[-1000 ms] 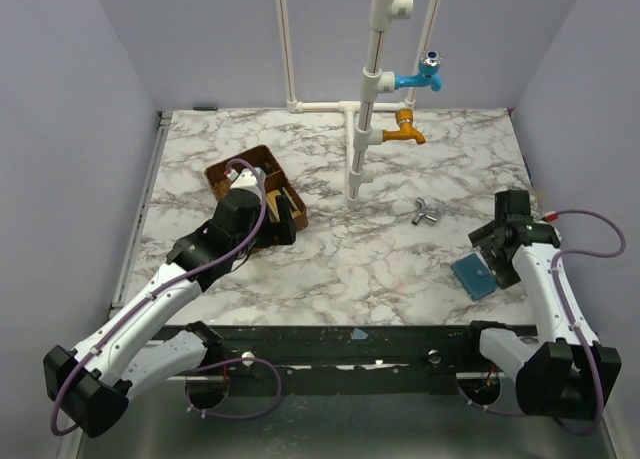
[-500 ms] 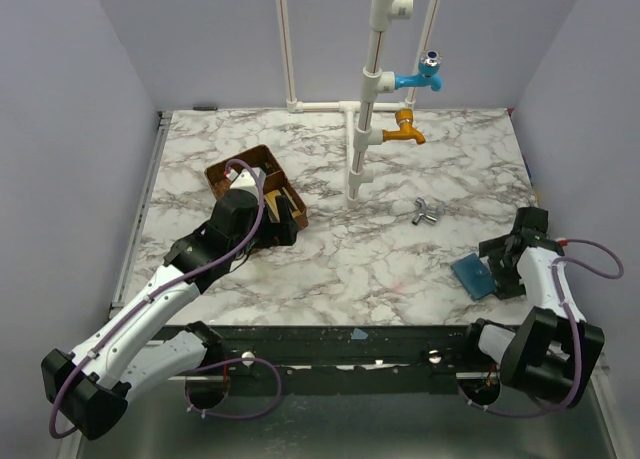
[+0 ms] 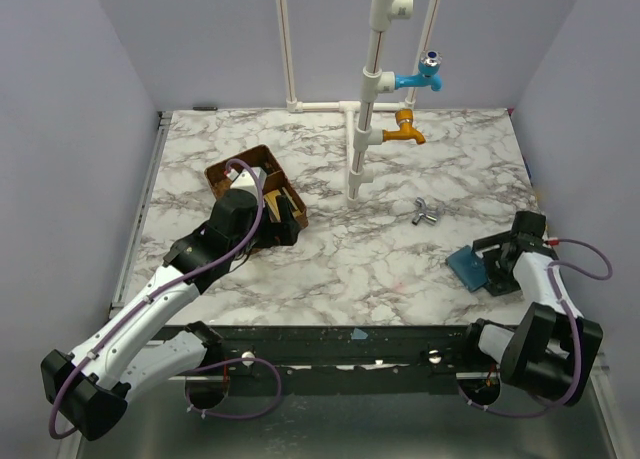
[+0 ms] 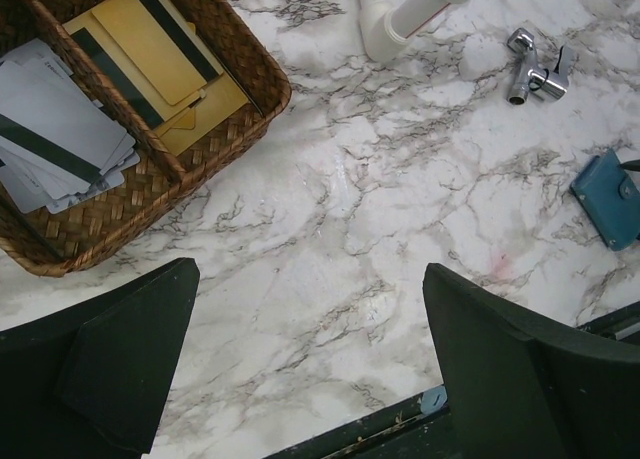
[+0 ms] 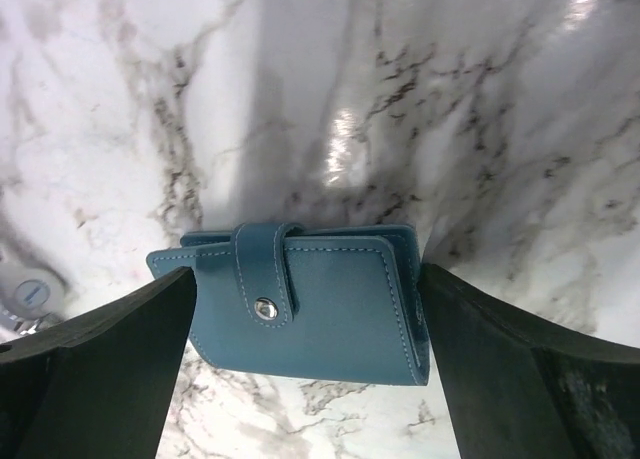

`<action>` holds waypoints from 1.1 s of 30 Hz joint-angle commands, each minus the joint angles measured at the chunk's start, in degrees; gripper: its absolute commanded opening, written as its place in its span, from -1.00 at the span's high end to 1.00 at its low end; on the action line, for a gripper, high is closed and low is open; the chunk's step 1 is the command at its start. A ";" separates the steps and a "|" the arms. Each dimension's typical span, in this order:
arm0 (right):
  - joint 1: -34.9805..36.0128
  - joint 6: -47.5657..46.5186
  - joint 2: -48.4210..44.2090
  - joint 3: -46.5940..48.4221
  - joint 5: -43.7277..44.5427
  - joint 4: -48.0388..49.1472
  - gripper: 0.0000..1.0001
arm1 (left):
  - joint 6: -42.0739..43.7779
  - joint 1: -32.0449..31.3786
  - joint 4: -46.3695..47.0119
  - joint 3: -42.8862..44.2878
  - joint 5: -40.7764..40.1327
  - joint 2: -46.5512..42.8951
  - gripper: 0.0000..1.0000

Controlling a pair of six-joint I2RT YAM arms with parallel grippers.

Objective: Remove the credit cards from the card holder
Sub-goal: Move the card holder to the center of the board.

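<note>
— Marble-look surface (image 3: 340,269), slick by the look of it: could let the card holder (image 5: 330,319) skid or tip over if squeezed end to end by the right gripper (image 5: 306,279).
— Agreed. Wide at present, flanking both short ends; touching or just beside, hard to say. As for the left gripper (image 4: 310,269): wide too, holding nothing, near the woven tray (image 4: 215,144).
— And the look?
— Blue, stitched, strap snapped shut; near the right front edge. Contents hidden.
</note>
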 commanded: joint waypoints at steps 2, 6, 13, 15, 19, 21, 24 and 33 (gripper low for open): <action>0.93 0.56 -1.13 -4.79 -7.71 5.16 -0.89 | -0.85 0.26 1.68 -0.74 1.80 -0.40 -0.97; 5.46 2.45 -1.65 -5.52 -6.85 5.24 -0.87 | -1.42 0.27 2.14 -1.00 2.71 0.19 -0.97; 24.20 14.32 -0.60 -6.79 -2.45 4.63 -0.86 | -1.68 0.26 2.11 -0.74 3.10 0.72 -0.97; 30.21 18.70 -0.69 -6.81 -1.47 3.44 -0.85 | -1.77 0.31 1.84 -0.65 3.03 0.75 -0.97; 35.51 21.90 -3.60 -5.08 1.28 -3.44 -0.86 | -1.70 0.26 1.19 -0.47 2.59 0.66 -0.97; 35.48 20.45 -6.67 -2.77 4.65 -8.23 -0.86 | -1.69 0.31 1.07 -0.57 2.57 0.57 -0.97; 35.47 17.45 -8.71 2.17 11.77 -13.21 -0.88 | -1.69 0.37 1.03 -0.48 2.88 0.74 -0.97; 35.49 -3.95 1.50 10.84 22.72 -5.15 -1.00 | -1.16 0.35 0.45 0.29 3.62 1.61 -0.97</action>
